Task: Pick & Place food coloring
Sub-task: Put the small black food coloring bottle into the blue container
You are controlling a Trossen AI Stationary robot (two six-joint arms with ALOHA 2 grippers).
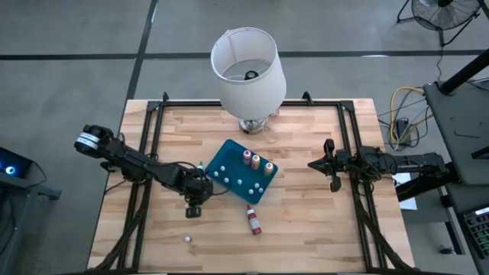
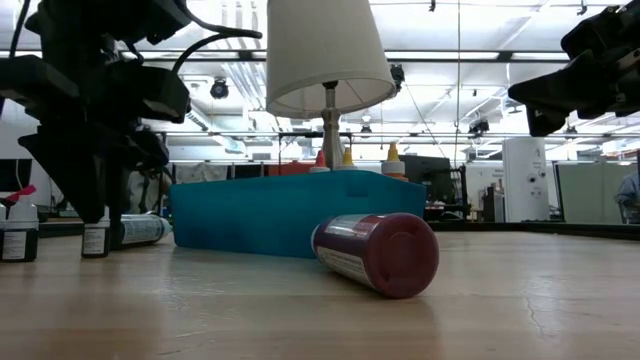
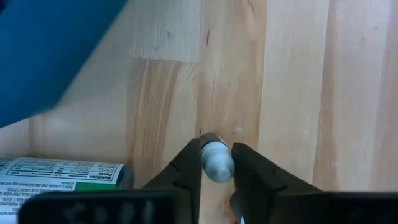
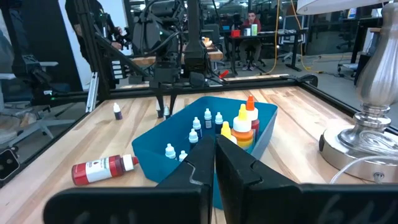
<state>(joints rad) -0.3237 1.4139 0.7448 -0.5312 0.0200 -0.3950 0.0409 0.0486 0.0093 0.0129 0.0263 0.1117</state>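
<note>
My left gripper [image 3: 217, 150] points steeply down near the teal tray's [image 1: 229, 164] left corner, shut on a small dark food coloring bottle with a white cap [image 2: 95, 240]. Beside it a green-labelled bottle [image 3: 62, 175] lies on its side. A red bottle [image 1: 253, 220] lies on the table in front of the tray. Another small bottle [image 1: 186, 238] stands nearer the front edge. In the tray stand orange and yellow bottles [image 4: 245, 121] and several white-capped ones. My right gripper [image 1: 330, 164] waits shut, level, at the table's right side. My left gripper pinches the small bottle's white cap [image 3: 217, 165] between its two fingers, coming from above and slanting down. The bottle is upright below the fingers, and its base [image 2: 95, 254] appears to rest on the table.
A lamp with a white shade [image 1: 248, 65] and a silver foot [image 4: 367, 140] stands at the table's far middle, behind the tray. Black frame rails [image 1: 153, 130] run along the table's left and right sides. Bare wood lies at the front right.
</note>
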